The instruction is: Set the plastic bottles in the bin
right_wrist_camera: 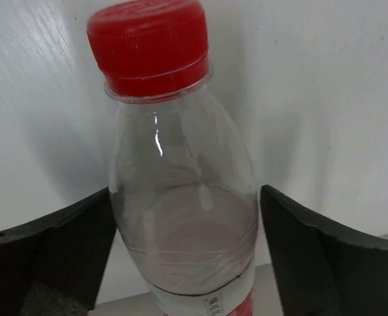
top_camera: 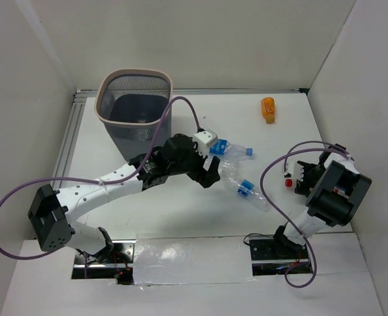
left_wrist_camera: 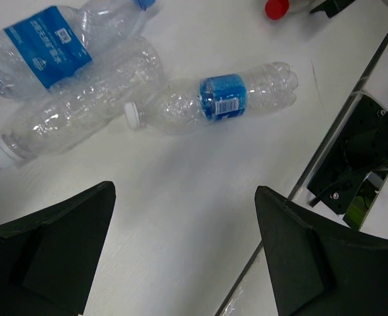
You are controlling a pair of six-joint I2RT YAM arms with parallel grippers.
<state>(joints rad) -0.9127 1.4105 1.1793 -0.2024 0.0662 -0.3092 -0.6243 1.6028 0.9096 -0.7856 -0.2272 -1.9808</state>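
Three clear plastic bottles lie together on the white table: one with a large blue label, an unlabelled one with a white cap, and one with a small blue label. My left gripper is open and empty, well above the table near them; it also shows in the top view. My right gripper is open, its jaws on either side of a red-capped bottle lying at the right. The wire-mesh bin stands at the far left.
A small orange object lies at the far right of the table. White walls close in both sides and the back. A metal rail runs along the left edge. The arm bases and cables sit at the near edge.
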